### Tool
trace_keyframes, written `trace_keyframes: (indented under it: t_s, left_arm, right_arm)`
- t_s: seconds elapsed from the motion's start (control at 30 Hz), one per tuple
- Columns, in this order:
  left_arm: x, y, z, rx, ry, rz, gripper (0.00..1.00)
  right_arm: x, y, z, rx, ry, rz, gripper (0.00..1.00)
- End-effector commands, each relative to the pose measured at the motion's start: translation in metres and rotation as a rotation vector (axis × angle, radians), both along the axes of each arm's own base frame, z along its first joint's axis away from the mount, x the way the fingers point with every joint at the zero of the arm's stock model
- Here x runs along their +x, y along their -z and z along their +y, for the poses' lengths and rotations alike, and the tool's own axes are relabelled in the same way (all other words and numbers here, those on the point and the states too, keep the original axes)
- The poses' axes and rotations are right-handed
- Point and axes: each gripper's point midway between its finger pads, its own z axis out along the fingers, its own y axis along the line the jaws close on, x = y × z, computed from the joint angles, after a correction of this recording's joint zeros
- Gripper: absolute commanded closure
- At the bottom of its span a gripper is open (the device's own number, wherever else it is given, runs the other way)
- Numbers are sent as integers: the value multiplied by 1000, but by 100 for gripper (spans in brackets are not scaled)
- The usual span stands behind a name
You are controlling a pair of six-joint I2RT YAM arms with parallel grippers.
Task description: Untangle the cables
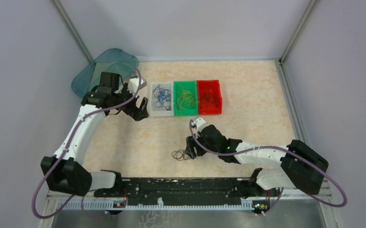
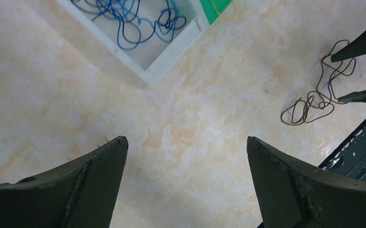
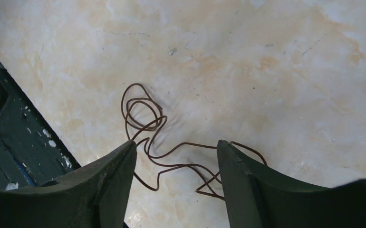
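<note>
The thin brown curly wire (image 1: 180,155) lies on the beige table (image 1: 247,128), lower middle. The right gripper (image 1: 189,151) stands apart around it, not squeezing. The left gripper (image 1: 142,109), upper left, gapes empty.

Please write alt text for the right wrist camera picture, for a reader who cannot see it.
A thin brown cable lies in loose loops on a beige marbled table, partly between the two dark fingers of the right gripper, whose jaws stand apart and do not grip it. A black metal rail crosses the lower left corner.
</note>
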Motion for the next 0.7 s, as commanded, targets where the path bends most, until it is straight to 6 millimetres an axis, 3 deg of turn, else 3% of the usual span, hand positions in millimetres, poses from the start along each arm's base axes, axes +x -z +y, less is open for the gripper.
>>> trace_keyframes:
  t_s: [0.0,0.13,0.23,0.3,0.4,0.5,0.57,0.6,0.67]
  left_arm:
    - [-1,20,16,3,-70,3,0]
    - [-7,49,34,43,-111,31,0]
    - [-8,62,42,58,-138,39,0]
    - [-9,66,43,58,-143,48,0]
    - [-10,69,41,51,-138,63,0]
    - [-8,69,42,54,-143,58,0]
    - [-8,70,43,55,-147,56,0]
    - [-8,71,43,55,-147,57,0]
    - [-10,74,43,56,-148,56,0]
  right_arm:
    - [-8,-7,21,69,-30,6,39]
    - [-13,-3,25,67,-41,26,55]
    - [-10,-6,24,50,-33,16,84]
    - [-5,-20,25,51,-22,-8,95]
    - [-2,-43,26,73,-25,-44,79]
    - [0,-63,24,87,-27,-73,93]
    - [0,-74,22,96,-19,-84,70]
    - [0,-78,22,99,-25,-87,54]
    - [-7,-81,24,111,-63,-80,46]
